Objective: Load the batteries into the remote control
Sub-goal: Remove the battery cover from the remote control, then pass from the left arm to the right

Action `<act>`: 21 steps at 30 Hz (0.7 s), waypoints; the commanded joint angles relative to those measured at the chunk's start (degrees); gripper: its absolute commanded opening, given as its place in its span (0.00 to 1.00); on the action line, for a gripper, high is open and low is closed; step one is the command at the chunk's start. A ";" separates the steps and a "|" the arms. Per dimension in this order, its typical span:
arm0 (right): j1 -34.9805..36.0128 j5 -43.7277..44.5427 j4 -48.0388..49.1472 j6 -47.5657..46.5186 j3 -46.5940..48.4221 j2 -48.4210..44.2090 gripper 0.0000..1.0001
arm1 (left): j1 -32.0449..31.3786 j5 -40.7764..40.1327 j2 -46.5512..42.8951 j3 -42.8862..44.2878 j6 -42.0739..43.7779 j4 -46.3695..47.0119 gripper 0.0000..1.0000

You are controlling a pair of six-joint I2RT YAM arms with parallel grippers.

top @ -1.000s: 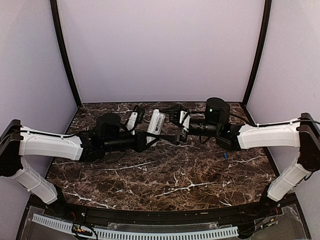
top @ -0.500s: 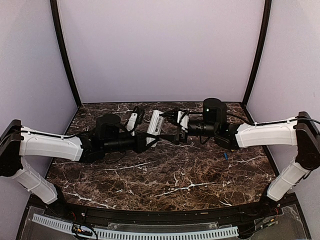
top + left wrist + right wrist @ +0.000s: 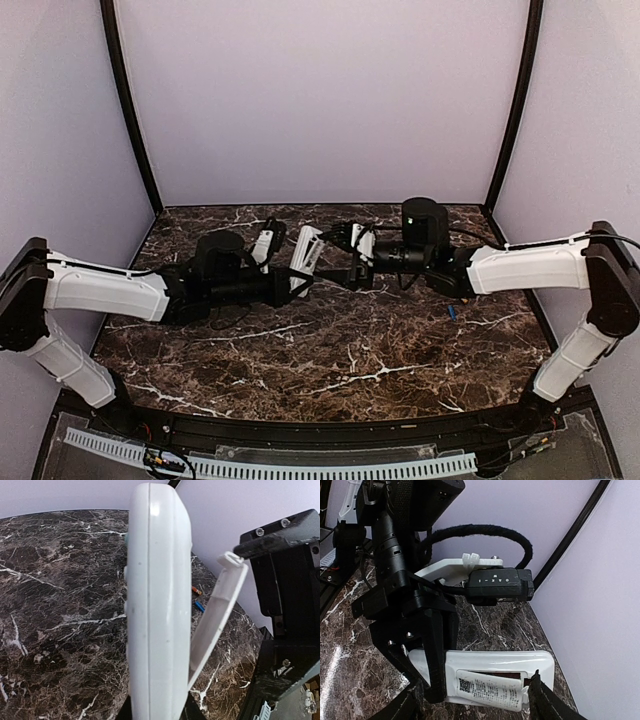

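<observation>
The left gripper [image 3: 293,282] clamps the remote control [image 3: 155,605] on edge above the marble table [image 3: 55,620]. The right gripper [image 3: 348,268], spread wide, touches the tip of the swung-out battery cover [image 3: 216,612]. The orange battery [image 3: 196,590] and blue battery [image 3: 199,606] lie close together on the table.

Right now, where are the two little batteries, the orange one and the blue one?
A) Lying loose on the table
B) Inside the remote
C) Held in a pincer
A: the left wrist view shows the orange battery and the blue battery lying on the marble table, beyond the remote control.
</observation>
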 commanded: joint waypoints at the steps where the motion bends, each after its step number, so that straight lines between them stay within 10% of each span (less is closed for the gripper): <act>1: -0.39 -2.54 -0.71 1.30 -0.59 1.19 0.68 | 0.92 -3.14 0.76 1.93 -1.43 -2.56 0.00; 21: -4.11 0.61 -7.69 13.50 -2.71 -3.65 0.69 | 2.94 -5.39 5.34 7.54 -2.64 -10.40 0.00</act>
